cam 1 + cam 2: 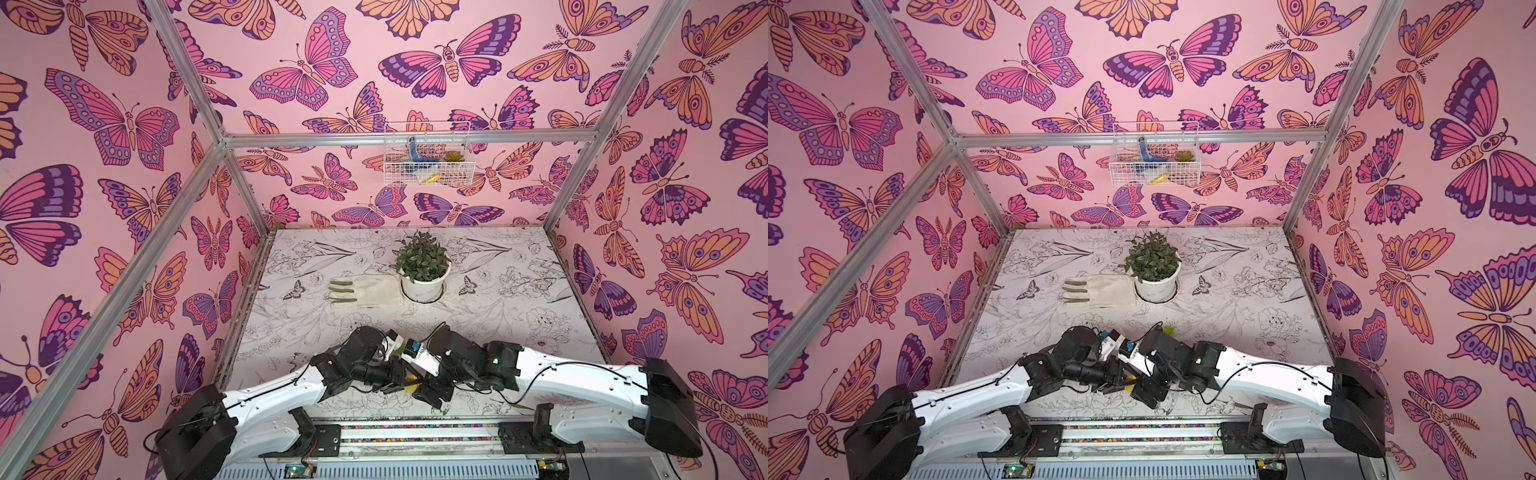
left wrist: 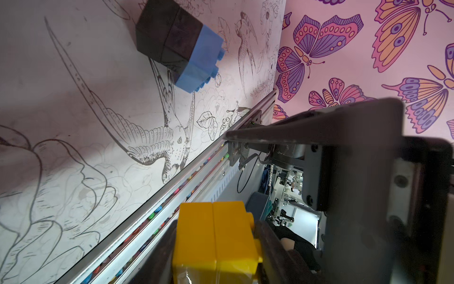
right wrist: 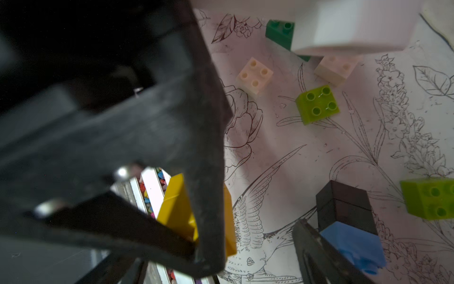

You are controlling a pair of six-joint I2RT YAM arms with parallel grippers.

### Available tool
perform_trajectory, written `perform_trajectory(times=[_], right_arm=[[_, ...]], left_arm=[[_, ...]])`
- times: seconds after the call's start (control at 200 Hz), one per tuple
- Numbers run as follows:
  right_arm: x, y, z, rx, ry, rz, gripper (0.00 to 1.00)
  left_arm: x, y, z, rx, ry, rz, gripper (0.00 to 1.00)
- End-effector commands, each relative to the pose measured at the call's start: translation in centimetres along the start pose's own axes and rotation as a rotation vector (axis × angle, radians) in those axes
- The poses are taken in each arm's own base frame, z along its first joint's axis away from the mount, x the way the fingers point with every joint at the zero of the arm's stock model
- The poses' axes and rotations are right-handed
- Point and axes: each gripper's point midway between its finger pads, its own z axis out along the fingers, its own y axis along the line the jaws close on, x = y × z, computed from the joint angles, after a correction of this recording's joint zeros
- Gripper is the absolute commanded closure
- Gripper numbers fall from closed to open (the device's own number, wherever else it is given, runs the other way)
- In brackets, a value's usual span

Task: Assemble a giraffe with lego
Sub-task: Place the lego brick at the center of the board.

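My left gripper point(image 2: 216, 236) is shut on two yellow lego bricks point(image 2: 213, 241) joined side by side. In both top views it meets my right gripper point(image 1: 430, 392) near the table's front middle, with a bit of yellow point(image 1: 1131, 380) showing between them. The right gripper point(image 3: 258, 236) stands open, and the yellow pair point(image 3: 177, 209) is close by one of its fingers. Two black bricks joined to the long blue brick point(image 3: 348, 221), part of the giraffe, lie on their side just outside its other finger point(image 3: 317, 253). This piece point(image 2: 179, 46) rests on the table.
Loose on the table are two white bricks point(image 3: 254, 75) point(image 3: 335, 68), two lime bricks point(image 3: 317, 104) point(image 3: 430, 199) and a dark green one point(image 3: 280, 32). Farther back stand a potted plant point(image 1: 423, 266) and a glove point(image 1: 365, 291). A wire basket point(image 1: 428, 153) hangs on the back wall.
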Motion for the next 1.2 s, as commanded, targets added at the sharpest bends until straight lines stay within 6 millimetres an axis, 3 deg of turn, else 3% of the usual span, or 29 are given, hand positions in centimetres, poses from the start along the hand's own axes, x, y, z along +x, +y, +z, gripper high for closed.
perform_trajectory(times=[0.0,0.125,0.516,0.676,0.726,0.826,0.936,1.192], right_arm=[[-1.7,0.5,-0.3,-0.007,-0.025,-0.05,0.11],[-2.1,0.4,-0.3,0.002,-0.034,-0.06,0.19],[-1.9,0.4,-0.4,0.002,-0.051,-0.071,0.66],[-2.2,0.6,-0.6,-0.007,-0.06,-0.073,0.76],[-2.2,0.6,-0.6,-0.009,-0.061,-0.071,0.77],[-1.8,0.3,-0.7,0.005,-0.055,-0.068,0.78],[-0.5,-0.4,-0.6,0.044,-0.019,-0.051,0.79],[3.1,-2.1,-0.5,0.123,0.086,0.018,0.78]], left_arm=[[-0.1,-0.7,-0.1,0.024,0.014,0.029,0.7],[-0.1,-0.7,-0.1,0.023,0.012,0.026,0.7],[-0.1,-0.8,-0.4,0.03,0.018,0.016,0.71],[-0.2,-0.9,-0.4,0.033,0.013,0.012,0.69],[-0.2,-1.0,-0.5,0.035,0.01,0.016,0.66],[-0.5,-1.0,-0.7,0.037,-0.009,0.019,0.42],[-0.9,-0.7,-1.3,0.025,-0.038,0.015,0.23],[-0.9,2.7,-3.5,-0.138,-0.095,-0.004,0.19]])
